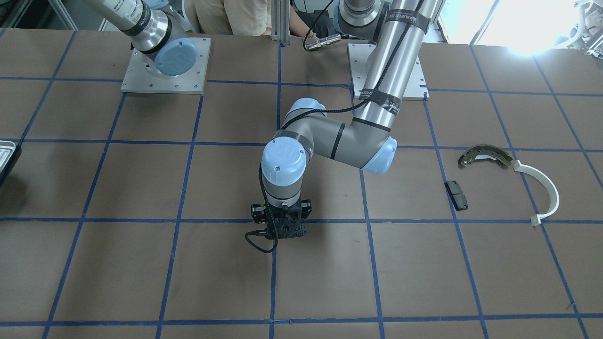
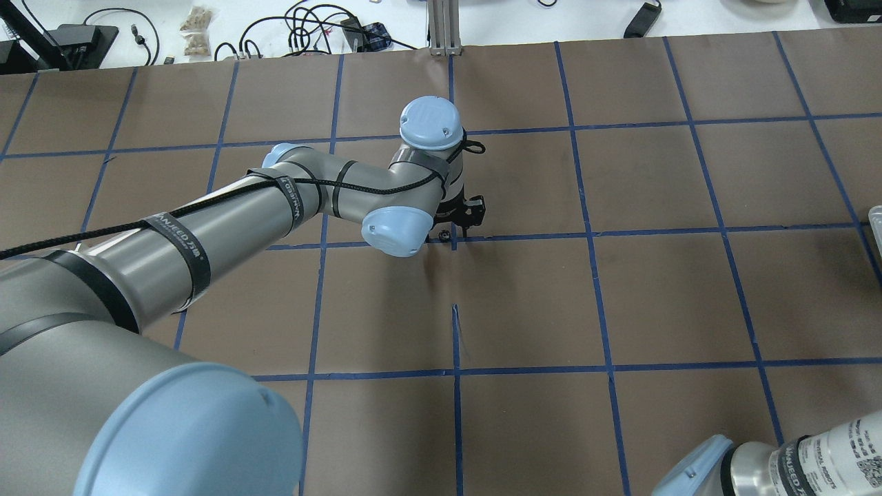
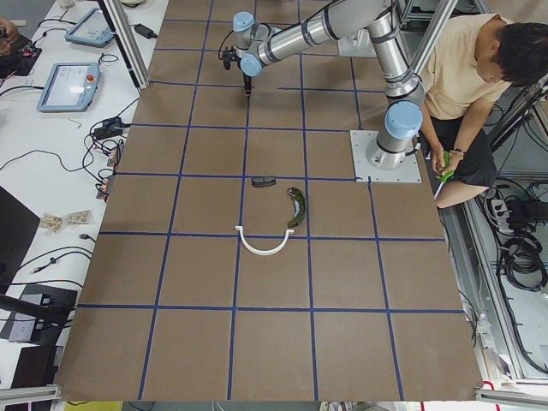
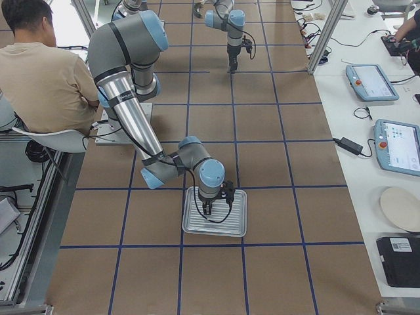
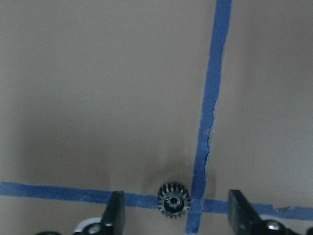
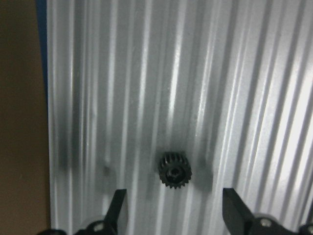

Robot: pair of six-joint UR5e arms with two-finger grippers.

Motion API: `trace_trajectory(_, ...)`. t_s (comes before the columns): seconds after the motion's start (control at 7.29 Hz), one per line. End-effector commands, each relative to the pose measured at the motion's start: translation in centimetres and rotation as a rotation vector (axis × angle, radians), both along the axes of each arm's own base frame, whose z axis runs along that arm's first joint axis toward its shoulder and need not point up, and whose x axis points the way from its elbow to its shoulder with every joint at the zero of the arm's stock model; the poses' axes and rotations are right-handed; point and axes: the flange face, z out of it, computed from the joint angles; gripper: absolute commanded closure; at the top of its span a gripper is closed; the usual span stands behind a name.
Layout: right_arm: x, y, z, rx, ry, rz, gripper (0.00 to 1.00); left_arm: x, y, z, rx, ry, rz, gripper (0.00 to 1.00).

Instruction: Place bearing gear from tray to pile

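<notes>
Gear (image 6: 175,176) on tray (image 6: 254,73) — clear of edges.

Right tool (image 4: 208,211), on the near arm, points down over the tray (image 4: 236,230); contact not resolvable. Tray lies flat on the surface (image 4: 295,170). Left tool (image 4: 232,67), far, points down close to a blue tape line (image 4: 233,118). Person (image 4: 39,72) seated beside the arm bases.

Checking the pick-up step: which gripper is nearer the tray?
Right. The right gripper hangs directly over the tray, open; the left gripper is far off, over a tape crossing at mid-table.
</notes>
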Motion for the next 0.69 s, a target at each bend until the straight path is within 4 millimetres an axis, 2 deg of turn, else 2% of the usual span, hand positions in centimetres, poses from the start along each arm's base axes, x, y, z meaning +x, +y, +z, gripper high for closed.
trace_trajectory(0.0, -0.1, -0.1, -0.3, 0.000, -0.002, -0.003, 0.42, 0.0, 0.0, -0.1, 0.000, 0.000, -0.010, 0.80)
trace_trajectory(0.14, -0.2, -0.1, -0.5, 0.001, -0.003, -0.005, 0.44, 0.0, 0.0, 0.4, -0.008, 0.001, -0.010, 0.92)
trace_trajectory(0.27, -0.2, -0.1, -0.5, -0.001, -0.001, -0.005, 0.48, 0.4, 0.4, 1.1, -0.013, 0.001, -0.016, 0.96)
trace_trajectory(0.41, -0.2, -0.1, -0.5, 0.000, 0.002, -0.031, 0.49, 2.3, 0.8, 1.9, 0.006, -0.012, -0.052, 0.96)
trace_trajectory(0.55, -0.2, -0.1, -0.4, 0.000, 0.005, -0.046, 0.55, 6.9, 0.7, 2.3, 0.021, -0.016, -0.075, 0.96)
